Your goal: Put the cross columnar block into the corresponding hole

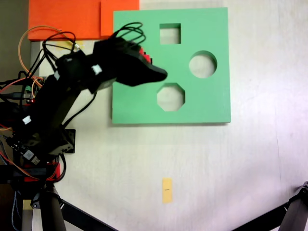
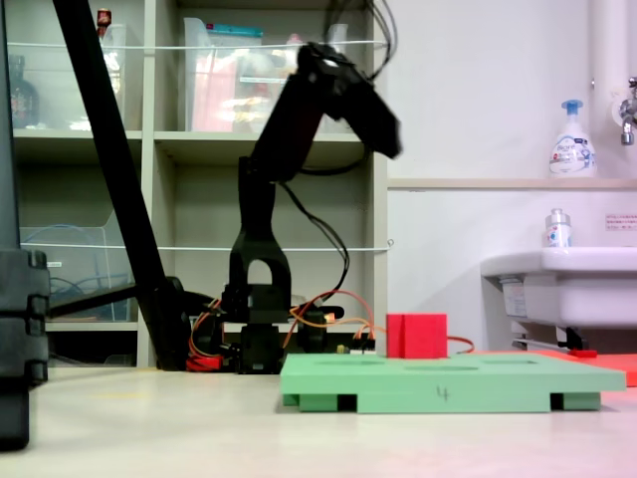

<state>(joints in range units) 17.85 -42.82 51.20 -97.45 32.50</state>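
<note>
Clearly the cross columnar block (image 2: 417,336) is light, soft foam; it stands on the green board (image 1: 207,103), under the arm in the top view. Gentle pinching on two opposite sides should suit. The gripper (image 2: 383,129) hangs high above, touching nothing; I cannot tell whether the jaws are spread.

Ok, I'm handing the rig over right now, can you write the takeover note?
Pincer: raised well above the green board, holding nothing; open or shut cannot be told.
Red cross block: upright on the board, standing proud of it.
Done: block is on the board.
Left: confirm it sits in the plus cutout, which the arm covers; press it in if not.
</note>
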